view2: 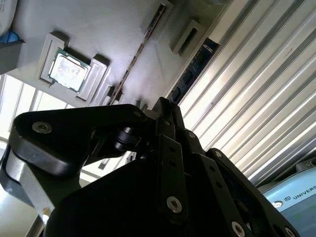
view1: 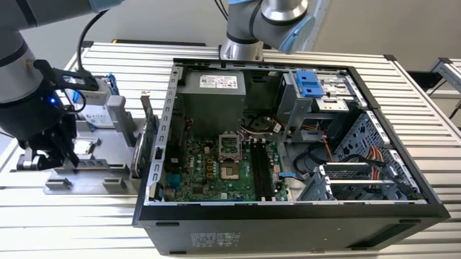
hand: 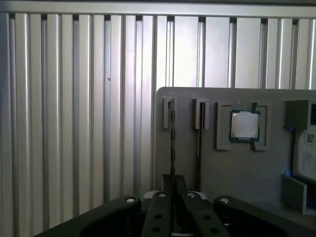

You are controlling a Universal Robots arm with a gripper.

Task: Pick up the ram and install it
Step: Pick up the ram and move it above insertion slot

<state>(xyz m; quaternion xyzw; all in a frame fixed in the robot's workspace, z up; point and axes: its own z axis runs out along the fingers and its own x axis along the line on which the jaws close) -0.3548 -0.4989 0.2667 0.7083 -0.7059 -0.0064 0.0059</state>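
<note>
The ram (view2: pixel 192 66) is a thin blue-green stick with dark chips, held on edge in my gripper above the grey parts holder (view1: pixel 90 183) at the exterior view's left. The first wrist view shows the ram (hand: pixel 172 140) edge-on, running straight in between my fingers. My gripper (hand: pixel 173 185) sits above the holder, fingers pressed close on the stick's near end. The gripper (view2: pixel 165 111) meets the ram's end in the second wrist view too. From outside, the gripper (view1: pixel 68 156) hangs over the holder's left part.
The open computer case (view1: pixel 403 162) lies at centre, its motherboard's memory slots (view1: pixel 260 167) bare. On the holder sit a processor chip (hand: pixel 244 124), a silver hard drive (view1: pixel 97 110) and an upright expansion card (view1: pixel 148 140). Ribbed metal tabletop (hand: pixel 74 123) surrounds everything.
</note>
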